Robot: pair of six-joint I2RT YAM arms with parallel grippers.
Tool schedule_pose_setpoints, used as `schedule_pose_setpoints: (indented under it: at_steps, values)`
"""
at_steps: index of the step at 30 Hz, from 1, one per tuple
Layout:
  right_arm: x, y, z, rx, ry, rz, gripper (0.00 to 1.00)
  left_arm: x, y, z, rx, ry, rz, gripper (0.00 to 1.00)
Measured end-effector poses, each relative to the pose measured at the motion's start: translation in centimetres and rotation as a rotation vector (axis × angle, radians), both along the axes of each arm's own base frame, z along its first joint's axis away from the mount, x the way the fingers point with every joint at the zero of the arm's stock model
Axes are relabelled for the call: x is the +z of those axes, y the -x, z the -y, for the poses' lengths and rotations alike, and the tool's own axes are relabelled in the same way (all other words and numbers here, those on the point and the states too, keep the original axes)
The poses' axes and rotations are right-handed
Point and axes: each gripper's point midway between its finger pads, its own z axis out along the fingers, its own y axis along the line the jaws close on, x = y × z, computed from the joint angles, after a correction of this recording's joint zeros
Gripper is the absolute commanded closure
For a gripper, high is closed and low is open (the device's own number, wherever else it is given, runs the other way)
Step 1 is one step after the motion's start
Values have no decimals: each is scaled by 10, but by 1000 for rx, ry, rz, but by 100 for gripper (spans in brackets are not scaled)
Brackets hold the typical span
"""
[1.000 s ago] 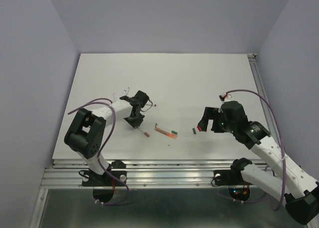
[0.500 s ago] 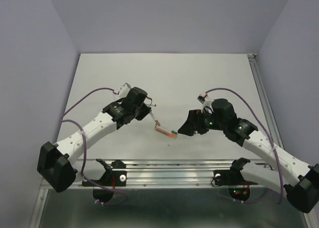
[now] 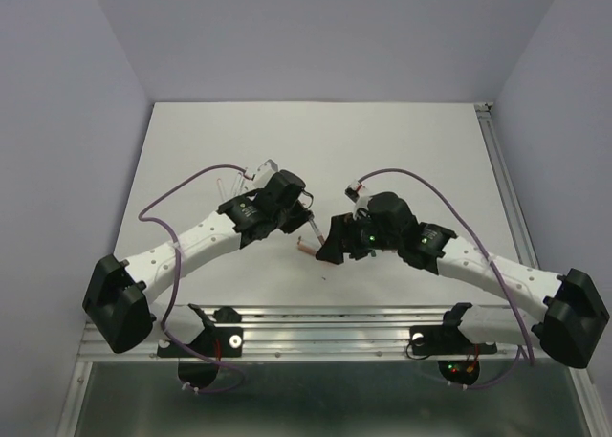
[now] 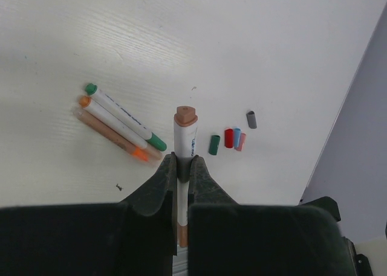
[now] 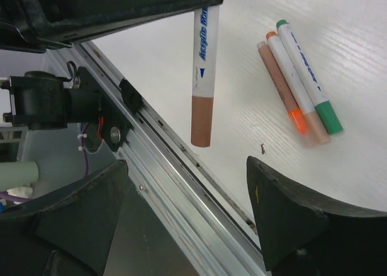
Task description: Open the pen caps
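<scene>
Brown plastic, the cap (image 5: 202, 122) on the pen (image 5: 204, 52) hangs at upper middle of the right wrist view, just above the gap between the spread fingers of the right gripper (image 5: 184, 167). The left wrist view alone shows five loose caps (image 4: 230, 138) right of centre on the tabletop (image 4: 242, 46), and the left gripper (image 4: 183, 164) pinching that pen's barrel. From above, the pen is hardly discernible.

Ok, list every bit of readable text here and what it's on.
"Acrylic M…" in blue along the held pen; the rest is hidden.
Smaller print below it on that pen: too small to read.
Blue print on the green pen: too blurred to read.
</scene>
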Motion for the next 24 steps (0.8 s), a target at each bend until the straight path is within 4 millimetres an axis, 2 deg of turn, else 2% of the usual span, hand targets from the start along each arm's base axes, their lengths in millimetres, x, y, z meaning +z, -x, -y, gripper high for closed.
schedule_pose_setpoints:
  at_steps: [4, 11, 18, 19, 22, 24]
  values:
    - [5, -6, -6, -8, -24, 30, 36, 1, 1, 3, -5, 11, 0, 100]
    - [5, -14, -10, -28, -33, 45, 44, 10, 3, 5, -8, 37, 14, 100]
    - [1, -17, -10, -48, -25, 40, 67, 12, 6, 10, -30, 55, 9, 100]
    - [2, -18, -11, -52, -27, 43, 75, 12, 7, 10, -33, 56, 8, 100]
    - [2, -21, -10, -63, -27, 48, 88, 13, 8, 13, -41, 64, 10, 100]
    - [2, -22, -10, -73, -24, 46, 92, 15, 7, 14, -45, 68, 18, 100]
